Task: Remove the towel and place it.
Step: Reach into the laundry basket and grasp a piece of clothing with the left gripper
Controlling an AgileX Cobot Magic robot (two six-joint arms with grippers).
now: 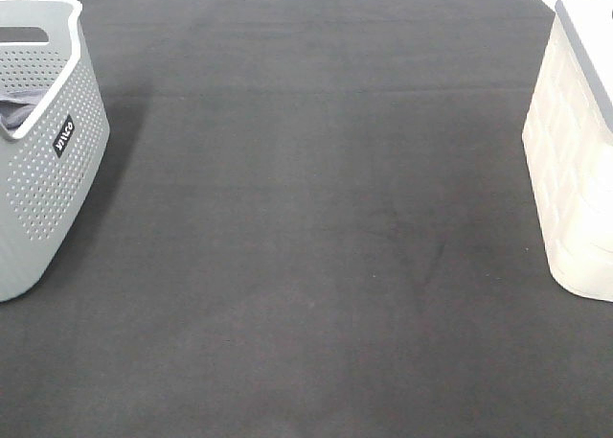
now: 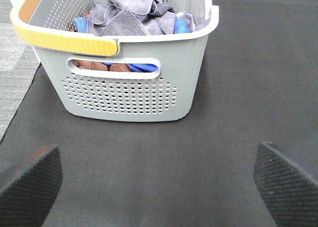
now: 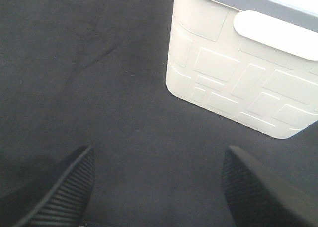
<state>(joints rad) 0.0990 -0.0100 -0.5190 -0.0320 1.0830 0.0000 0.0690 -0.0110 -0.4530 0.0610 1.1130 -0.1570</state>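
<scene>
The greyish-lavender towel [image 2: 131, 16] lies crumpled on top of other cloths inside the grey perforated basket [image 2: 124, 95]. In the exterior high view a small grey fold of the towel [image 1: 17, 112] shows over the rim of that basket [image 1: 48, 160] at the left edge. My left gripper [image 2: 156, 180] is open, its two dark ribbed fingers [image 2: 30, 180] spread wide over the black mat, short of the basket and touching nothing. My right gripper [image 3: 159, 187] is also open and empty above the mat, near the cream basket [image 3: 238, 78]. Neither arm shows in the exterior high view.
A bright blue cloth [image 2: 141, 67] and a brown cloth [image 2: 94, 65] lie under the towel. The cream basket with a grey rim [image 1: 575, 160] stands at the right edge. The black mat [image 1: 306, 246] covers the table between both baskets. Grey floor [image 2: 15, 63] shows beyond the mat.
</scene>
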